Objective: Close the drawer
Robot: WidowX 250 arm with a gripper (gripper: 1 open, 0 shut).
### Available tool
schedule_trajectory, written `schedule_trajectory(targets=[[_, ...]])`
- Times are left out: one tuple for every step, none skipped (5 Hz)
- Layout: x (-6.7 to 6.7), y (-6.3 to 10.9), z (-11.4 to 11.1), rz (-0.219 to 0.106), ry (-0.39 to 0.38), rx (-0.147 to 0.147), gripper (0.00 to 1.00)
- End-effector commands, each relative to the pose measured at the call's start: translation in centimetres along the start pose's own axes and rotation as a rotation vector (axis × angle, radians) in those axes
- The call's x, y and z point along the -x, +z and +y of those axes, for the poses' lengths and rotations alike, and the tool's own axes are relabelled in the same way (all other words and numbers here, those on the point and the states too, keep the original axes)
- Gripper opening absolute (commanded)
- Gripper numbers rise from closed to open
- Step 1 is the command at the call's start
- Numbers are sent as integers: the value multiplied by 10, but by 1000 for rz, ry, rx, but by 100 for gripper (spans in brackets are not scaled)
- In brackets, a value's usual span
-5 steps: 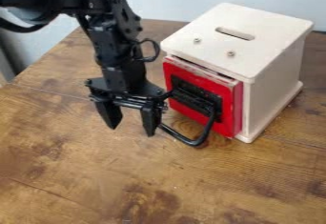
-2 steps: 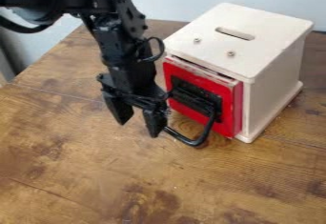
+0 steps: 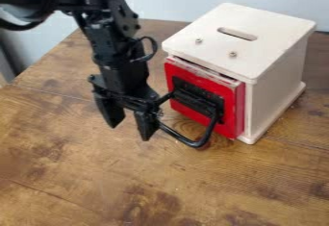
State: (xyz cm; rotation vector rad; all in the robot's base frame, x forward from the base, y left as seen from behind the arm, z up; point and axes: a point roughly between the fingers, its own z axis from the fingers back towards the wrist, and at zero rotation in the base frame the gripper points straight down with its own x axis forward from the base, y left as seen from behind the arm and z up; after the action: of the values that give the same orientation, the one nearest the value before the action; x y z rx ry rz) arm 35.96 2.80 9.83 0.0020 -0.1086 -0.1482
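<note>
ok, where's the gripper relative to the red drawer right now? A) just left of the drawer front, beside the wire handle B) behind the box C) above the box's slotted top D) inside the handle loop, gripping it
A: the gripper hangs fingers-down just left of the drawer, beside its black wire handle.

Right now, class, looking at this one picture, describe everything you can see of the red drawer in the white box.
The bright red rectangular drawer front carries a black centre panel and a large black wire loop handle that reaches forward and down towards the brown wooden table. It sits in the lower front of a small cream-white box and appears to stick out slightly, not quite flush. The black robot claw hangs just left of the handle, fingers pointing down; whether it touches the loop cannot be told.
</note>
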Motion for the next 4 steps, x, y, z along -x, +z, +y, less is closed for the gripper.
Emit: schedule_trajectory(targets=[[4, 42, -2, -70, 46, -18, 100], [8, 47, -2, -63, 25, -8, 100], [12, 43, -2, -77, 15, -12, 100], [14, 40, 0, -74, 10, -10, 100]])
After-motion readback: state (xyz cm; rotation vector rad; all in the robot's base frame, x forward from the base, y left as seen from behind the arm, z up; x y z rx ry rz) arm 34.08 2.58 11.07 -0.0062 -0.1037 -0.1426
